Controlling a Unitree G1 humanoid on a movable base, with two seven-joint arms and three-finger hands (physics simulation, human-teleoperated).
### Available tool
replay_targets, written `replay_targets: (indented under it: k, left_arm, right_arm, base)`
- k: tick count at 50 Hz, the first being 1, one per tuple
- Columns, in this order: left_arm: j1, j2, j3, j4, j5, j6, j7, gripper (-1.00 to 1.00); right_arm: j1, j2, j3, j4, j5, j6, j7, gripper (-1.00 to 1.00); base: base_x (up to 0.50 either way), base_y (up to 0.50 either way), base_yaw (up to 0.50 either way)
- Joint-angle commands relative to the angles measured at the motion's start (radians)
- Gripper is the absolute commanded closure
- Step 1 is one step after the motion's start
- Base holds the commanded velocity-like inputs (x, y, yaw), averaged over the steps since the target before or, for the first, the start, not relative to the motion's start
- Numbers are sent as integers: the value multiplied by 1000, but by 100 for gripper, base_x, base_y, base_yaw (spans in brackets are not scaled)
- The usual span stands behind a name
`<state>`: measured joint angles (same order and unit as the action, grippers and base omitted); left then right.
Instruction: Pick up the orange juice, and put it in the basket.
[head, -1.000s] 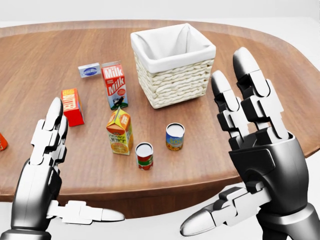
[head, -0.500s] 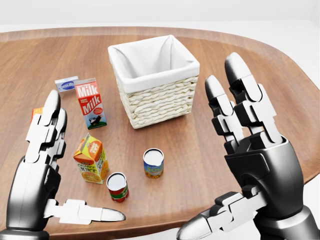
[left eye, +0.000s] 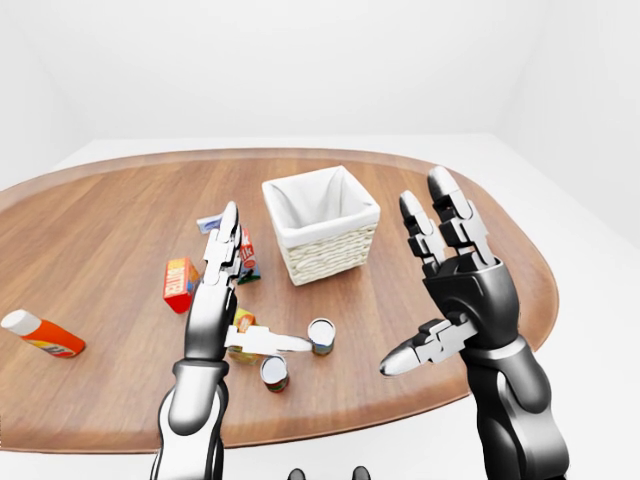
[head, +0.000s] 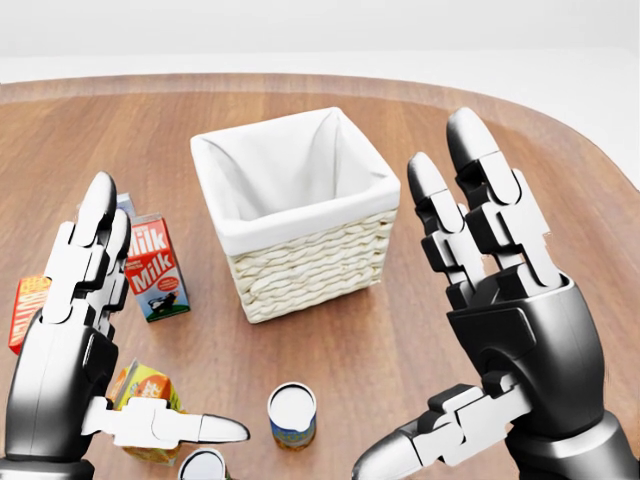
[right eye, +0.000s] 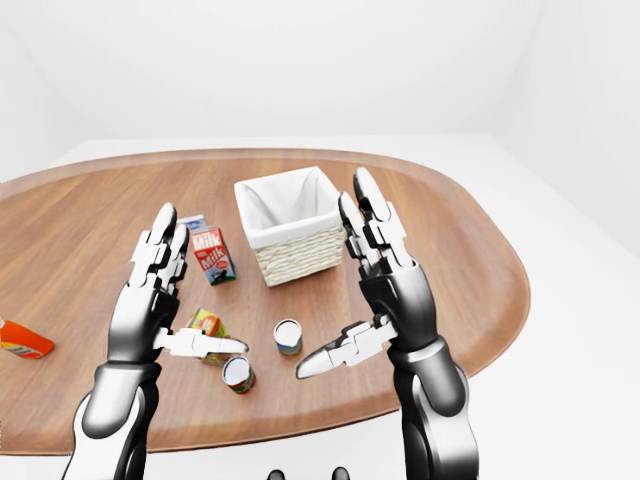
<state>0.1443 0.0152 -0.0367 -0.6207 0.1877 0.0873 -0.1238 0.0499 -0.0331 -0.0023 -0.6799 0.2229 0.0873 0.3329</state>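
The orange juice carton (head: 140, 393) stands on the wooden table at the head view's lower left, partly hidden behind my left thumb. Up and to its right sits the white-lined wicker basket (head: 312, 272), with nothing in it. My left hand (head: 165, 315) is raised open just above and beside the carton, fingers pointing up, thumb stretched right, not touching it. To the right of the basket my right hand (head: 415, 300) is also held up open, with nothing in it.
A milk carton (head: 155, 265) stands left of the basket, with a red carton (head: 28, 310) further left. A blue-labelled can (head: 292, 415) and a red can (head: 205, 465) sit right of the juice. An orange bottle (left eye: 42, 335) lies far left. The table's curved edge (right eye: 300, 420) is near me.
The camera has moved closer, so the basket looks larger and the cartons and cans have slid down and left in the head view. Both hands keep their open pose.
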Motion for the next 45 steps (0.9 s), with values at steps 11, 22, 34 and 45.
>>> replay_targets:
  k: [11, 22, 34, 45]
  left_arm:
    - [9, 2, -3, -12, -15, 0, -16, -100]
    - [8, 1, -11, -32, -15, 0, -17, -100]
    - [15, 5, -6, -22, -5, 0, -7, -100]
    - [-173, 91, 185, -98, 152, -173, -214, -100]
  right_arm:
    - [35, 6, 29, 28, -15, 0, 10, -100]
    - [36, 4, 31, 29, -19, 0, 12, -100]
    - [52, 3, 42, 25, -28, 0, 21, -100]
    - [33, 3, 16, 43, -16, 0, 17, -100]
  base:
    - [50, -11, 0]
    - [49, -15, 0]
    - [22, -1, 0]
    - [0, 0, 0]
